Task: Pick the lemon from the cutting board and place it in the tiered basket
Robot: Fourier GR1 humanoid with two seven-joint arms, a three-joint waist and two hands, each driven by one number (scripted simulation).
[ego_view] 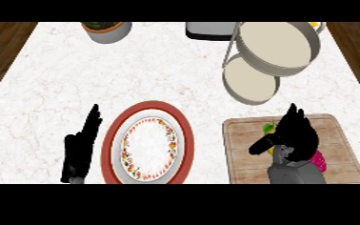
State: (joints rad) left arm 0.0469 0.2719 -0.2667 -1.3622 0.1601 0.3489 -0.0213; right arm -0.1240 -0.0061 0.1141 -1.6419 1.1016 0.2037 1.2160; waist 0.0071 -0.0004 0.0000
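1. Across the whole view runs the white marbled surface (63, 76), with dark wood showing past its left and right edges
2. At the upper right stands the tiered basket (306, 42), two round grey tiers with pale insides, the upper and larger one overlapping the lower one (247, 82) that sits nearer the middle of the surface
3. Low at the right lies the wooden cutting board (243, 145), just below the basket's lower tier and apart from it
4. Left of the board, near but not touching it, is a plate (112, 138) with a red rim and a white centre ringed by a flowered pattern
5. Over the cutting board is the right hand (295, 133), fingers pointing up and away, thumb bent out to the left; it seems to be curling around the lemon, though the hand hides most of the fruit, so I cannot tell whether it is gripped
6. Beside the plate's left edge rests the left hand (81, 145), fingers straight and pressed together, pointing up, holding nothing
7. At the top left sits a grey pot (109, 34) with dark contents, cut off by the view's edge
8. At the top centre is a dark-rimmed tray-like thing (207, 30), only partly in view
9. On the cutting board, a sliver of yellow-green lemon (268, 127) shows at the right hand's left edge
10. Below that hand's right side peeks a small pink thing (320, 161), too hidden to name
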